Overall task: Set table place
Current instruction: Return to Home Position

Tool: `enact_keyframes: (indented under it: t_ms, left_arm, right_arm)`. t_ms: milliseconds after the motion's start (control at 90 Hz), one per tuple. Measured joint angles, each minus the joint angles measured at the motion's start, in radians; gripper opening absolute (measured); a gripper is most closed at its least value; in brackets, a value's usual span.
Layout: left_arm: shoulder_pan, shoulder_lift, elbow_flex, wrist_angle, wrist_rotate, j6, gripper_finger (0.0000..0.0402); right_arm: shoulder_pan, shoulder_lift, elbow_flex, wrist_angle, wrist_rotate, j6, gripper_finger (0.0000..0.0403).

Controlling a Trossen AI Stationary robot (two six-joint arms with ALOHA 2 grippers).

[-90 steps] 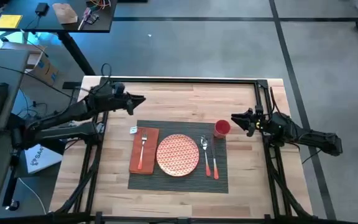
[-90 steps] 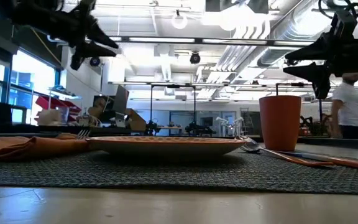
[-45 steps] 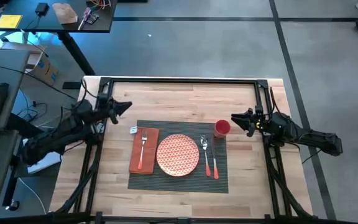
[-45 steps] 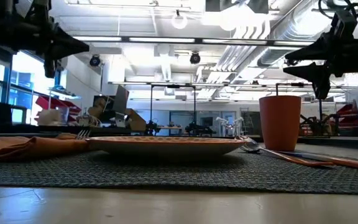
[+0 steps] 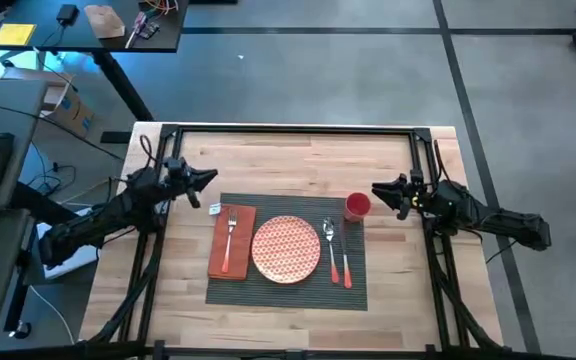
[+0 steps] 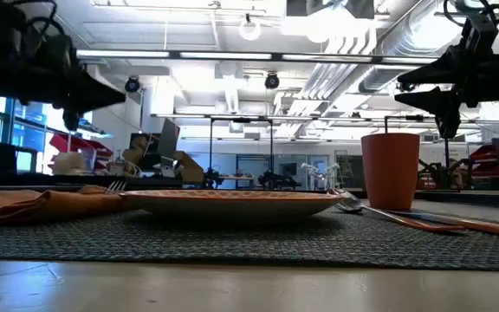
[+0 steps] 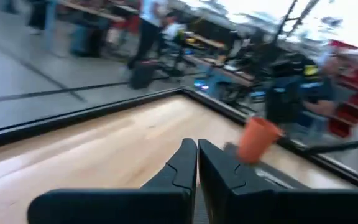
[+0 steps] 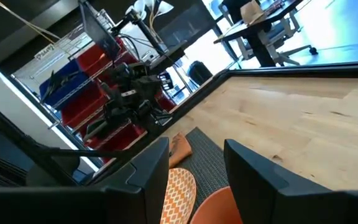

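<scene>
Left arm: your left tool (image 5: 208, 178) hangs over bare wood on the desk's (image 5: 298, 158) 9 o'clock side. It sits about 10 o'clock off the placemat's near corner and touches nothing.
Left tool state: fingers (image 7: 185, 167) pressed together, nothing between them.
Placemat: the dark grey placemat (image 5: 288, 288) lies flat mid-desk, toward the 6 o'clock edge, long side across.
Napkin: the orange napkin (image 5: 220, 245) is at the plate's 9 o'clock, on the mat's end. The fork (image 5: 231, 232) lies on it, tines to 12 o'clock.
Plate: you've got the red-patterned plate (image 5: 287, 249) centred on the mat.
Cutlery: spoon (image 5: 330, 240) and knife (image 5: 345, 268) lie side by side at the plate's 3 o'clock, spoon nearer the plate.
Cup: the orange cup (image 5: 357, 206) stands upright at the plate's 2 o'clock, on the mat's far corner.
Right arm: your right tool (image 5: 376, 190) hovers near the cup, at its 1–2 o'clock, apart from it.
Right tool state: fingers (image 8: 151, 163) spread, nothing held.
</scene>
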Motion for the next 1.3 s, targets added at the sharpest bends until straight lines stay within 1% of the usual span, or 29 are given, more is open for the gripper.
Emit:
enact_keyframes:
  t_ms: [144,322,356,467,556,678,1300]
  left_arm:
    - [0.000,0.013,0.000,0.002,-0.071,0.000,0.0000]
    - [-0.006,0.014,0.000,0.003,-0.078,0.000,0.0000]
    - [-0.025,0.015,0.000,0.004,-0.093,0.000,0.0000]
    - [-0.150,0.015,0.000,0.013,-0.142,0.000,0.0001]
    - [-0.204,0.015,0.000,0.012,-0.139,0.000,0.0001]
    - [-0.238,0.015,0.000,0.010,-0.112,0.000,0.0001]
    - [-0.246,0.015,0.000,0.009,-0.109,-0.001,0.0000]
  right_arm:
    - [0.000,0.001,0.000,-0.001,-0.002,0.000,0.0137]
    - [0.000,0.001,0.000,-0.001,-0.002,0.000,0.0137]
    - [0.000,0.001,0.000,-0.001,-0.002,0.000,0.0137]
    - [0.000,0.001,0.000,-0.001,-0.003,0.000,0.0137]
    - [0.000,0.001,0.000,-0.001,-0.002,0.000,0.0137]
    - [0.000,0.001,0.000,-0.001,-0.002,0.000,0.0137]
    - [0.000,0.001,0.000,0.000,-0.002,0.000,0.0137]
